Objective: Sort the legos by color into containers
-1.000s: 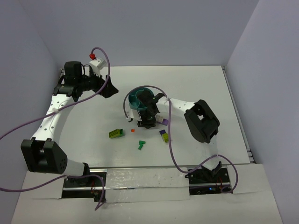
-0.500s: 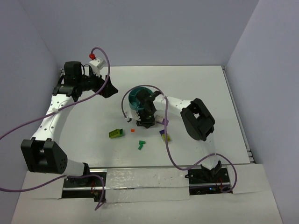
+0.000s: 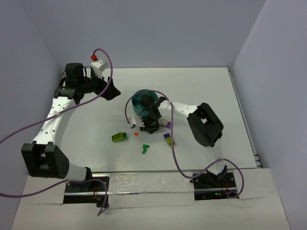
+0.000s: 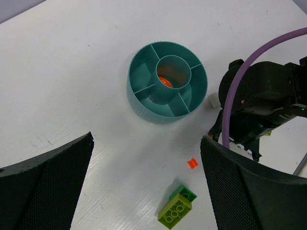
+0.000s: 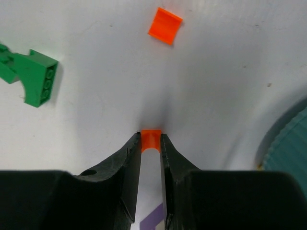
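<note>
The round teal bowl [image 3: 142, 99] has an orange bit inside its central ring [image 4: 164, 82]. My right gripper [image 5: 151, 140] is shut on a tiny orange-red bit [image 5: 151, 138] at the tabletop, just in front of the bowl [image 5: 288, 148]. A second orange bit [image 5: 165, 26] lies loose to the left of it. A lime-green brick joined to a dark green one [image 4: 178, 207] lies on the table. A dark green brick [image 3: 145, 149] and a purple-and-yellow brick [image 3: 168, 139] lie nearer the front. My left gripper [image 4: 146, 187] is open and empty, high above and left of the bowl.
The right arm [image 4: 268, 100] reaches across the table beside the bowl [image 4: 168, 81]. A small white piece [image 4: 212, 99] lies between the arm and the bowl. Purple cables loop over both arms. Walls close the table's left, back and right sides.
</note>
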Robot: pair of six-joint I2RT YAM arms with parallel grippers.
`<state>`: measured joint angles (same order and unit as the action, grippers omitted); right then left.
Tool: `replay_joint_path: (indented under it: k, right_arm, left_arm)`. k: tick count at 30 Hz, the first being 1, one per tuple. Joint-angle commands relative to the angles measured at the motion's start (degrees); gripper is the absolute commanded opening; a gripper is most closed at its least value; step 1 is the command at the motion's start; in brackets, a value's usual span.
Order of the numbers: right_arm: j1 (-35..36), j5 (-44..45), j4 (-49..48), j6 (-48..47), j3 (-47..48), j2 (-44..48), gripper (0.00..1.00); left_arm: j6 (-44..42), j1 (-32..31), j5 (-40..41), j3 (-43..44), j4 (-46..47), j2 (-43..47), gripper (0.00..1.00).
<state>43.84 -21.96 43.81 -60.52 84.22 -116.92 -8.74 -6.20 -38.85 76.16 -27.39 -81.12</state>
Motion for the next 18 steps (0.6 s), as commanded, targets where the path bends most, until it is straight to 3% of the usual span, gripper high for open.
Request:
replay_joint_path:
  k: [1, 6, 11, 18]
  right_arm:
    - [1.08, -0.84, -1.39, 3.6, -3.32, 5.36, 0.11]
    - [0.99, -2.29, -1.79, 8.15, -3.04, 10.96, 0.0]
    - [0.41, -5.18, -1.55, 13.96, 0.47, 15.55, 0.0]
    - [-5.94, -8.34, -3.38, 26.53, 16.01, 14.78, 0.0]
  left_arm:
    - [0.64, 0.77, -0.19, -0.34, 2.49, 1.35, 0.99]
    - [1.55, 1.12, -0.79, -1.01, 3.24, 1.96, 0.99]
    - [2.07, 1.46, -0.69, -1.1, 3.66, 2.2, 0.99]
    - [2.94, 1.64, -0.26, -1.1, 4.37, 2.28, 0.99]
